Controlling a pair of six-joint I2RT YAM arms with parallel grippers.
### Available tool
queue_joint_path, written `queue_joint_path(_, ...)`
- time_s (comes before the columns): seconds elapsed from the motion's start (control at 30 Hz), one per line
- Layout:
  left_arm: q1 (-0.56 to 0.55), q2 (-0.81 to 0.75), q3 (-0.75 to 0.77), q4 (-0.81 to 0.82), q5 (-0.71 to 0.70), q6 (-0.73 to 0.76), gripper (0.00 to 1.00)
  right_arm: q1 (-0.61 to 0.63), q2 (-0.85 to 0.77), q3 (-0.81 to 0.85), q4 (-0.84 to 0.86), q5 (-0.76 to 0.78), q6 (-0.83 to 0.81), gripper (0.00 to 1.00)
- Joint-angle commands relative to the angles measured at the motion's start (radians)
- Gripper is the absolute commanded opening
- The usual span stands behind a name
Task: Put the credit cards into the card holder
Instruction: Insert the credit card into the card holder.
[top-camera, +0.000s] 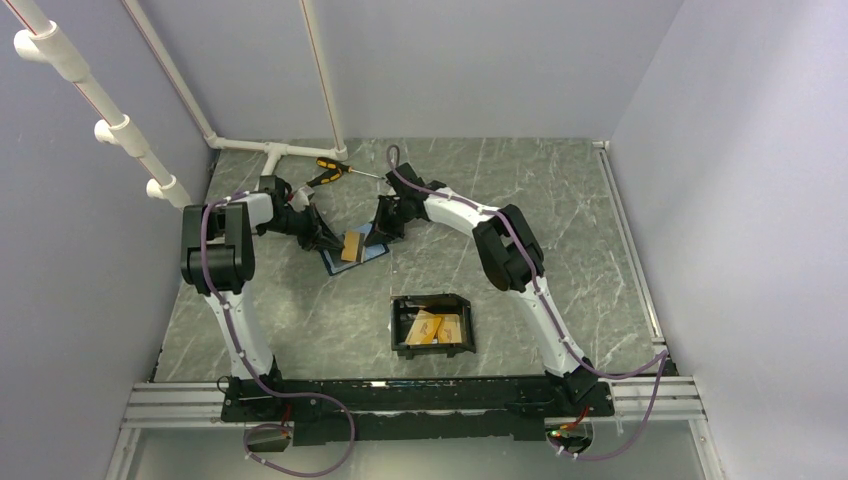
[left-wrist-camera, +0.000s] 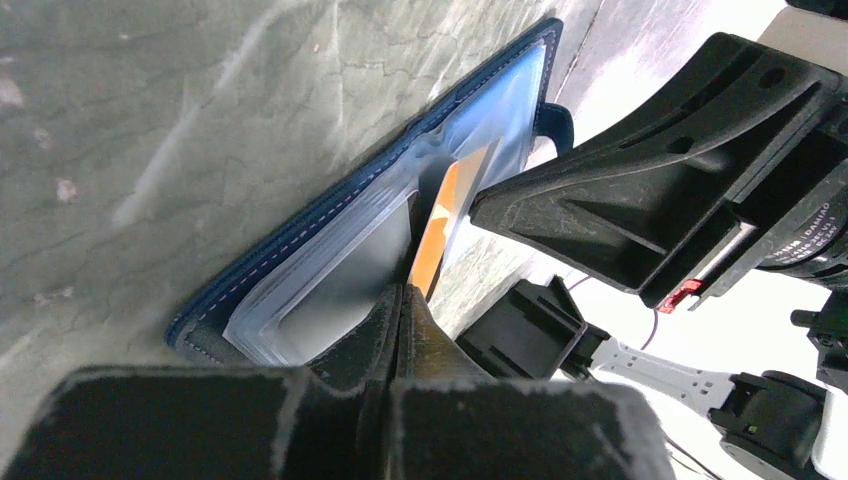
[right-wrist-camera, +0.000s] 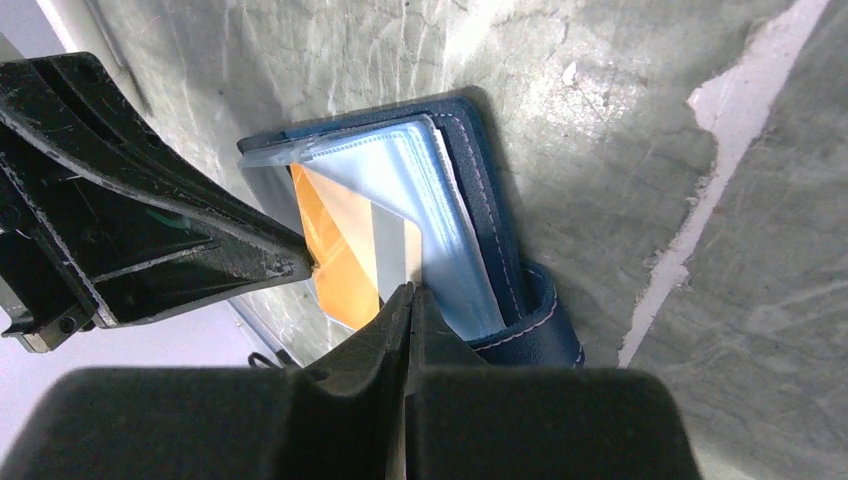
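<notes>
Far centre, the credit card (right-wrist-camera: 340, 250) is caught tilted up, half out of the blue wallet (right-wrist-camera: 500, 230), between left gripper (left-wrist-camera: 400, 295) and right gripper (right-wrist-camera: 408, 295), both pressed fully shut at its edges, though which one grips it cannot be told, and the black box (top-camera: 397, 325) is set nearward, closer to the right gripper.

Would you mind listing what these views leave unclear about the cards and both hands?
- Left wrist view: whether the shut left hand pinches the credit card or the wallet sleeve; its fingers cover the contact.
- Right wrist view: the same for the right hand.
- Top view: how many cards lie in the black box; too small, overlapping.
</notes>
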Motion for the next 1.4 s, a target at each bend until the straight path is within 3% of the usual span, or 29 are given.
queue_joint_path(0.0,-0.009,-0.056,-0.021,0.040,-0.004,0.011,0.00,-0.012,-0.010,-0.069,-0.035,0.074,0.007,0.03)
queue_joint_path(0.3,-0.007,-0.069,-0.058,0.120,0.095,-0.065,0.00,-0.016,0.001,-0.053,-0.016,0.029,0.005,0.02)
queue_joint_path(0.57,-0.006,-0.058,-0.032,0.015,-0.012,-0.005,0.00,-0.021,-0.100,-0.168,0.165,-0.019,0.010,0.08)
queue_joint_path(0.73,-0.006,-0.049,-0.005,-0.031,-0.041,0.034,0.00,-0.022,-0.137,-0.174,0.264,-0.059,0.017,0.04)
queue_joint_path(1.03,-0.006,-0.039,0.014,-0.038,-0.023,0.035,0.00,-0.015,-0.044,-0.059,0.208,-0.102,0.019,0.00)
queue_joint_path(1.3,-0.006,-0.026,0.036,-0.063,-0.010,0.024,0.00,-0.009,0.000,-0.113,0.157,-0.062,0.028,0.00)
queue_joint_path(1.37,-0.006,-0.020,0.043,-0.076,-0.020,0.025,0.04,-0.010,0.012,-0.115,0.125,-0.052,0.026,0.00)
